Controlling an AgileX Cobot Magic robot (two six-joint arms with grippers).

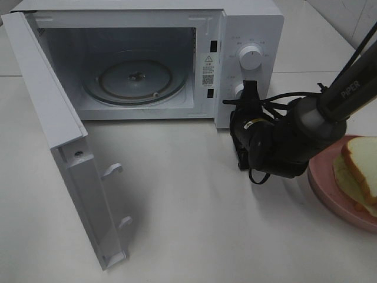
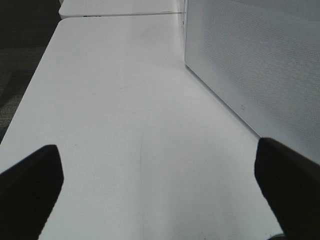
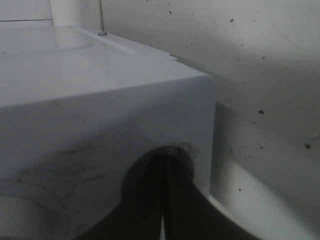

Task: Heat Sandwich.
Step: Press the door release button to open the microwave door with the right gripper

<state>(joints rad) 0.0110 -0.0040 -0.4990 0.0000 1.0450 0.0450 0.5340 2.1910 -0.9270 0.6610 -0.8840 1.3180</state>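
The white table (image 1: 188, 230) carries the microwave (image 1: 247, 23), its door (image 1: 47, 100) standing wide to the left and its glass turntable (image 1: 135, 79) bare. The pink plate (image 1: 330, 188) with the sandwich (image 1: 360, 168) sits at the far right, partly out of frame, beside the right arm, which looks the nearer. The right hand (image 1: 250, 91) is pinched closed at the lower knob (image 1: 238, 89). The left hand (image 2: 160, 192) gapes beside the door, empty.

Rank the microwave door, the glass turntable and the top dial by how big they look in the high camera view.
1. microwave door, largest, though its nearness to the camera inflates it
2. glass turntable
3. top dial, smallest
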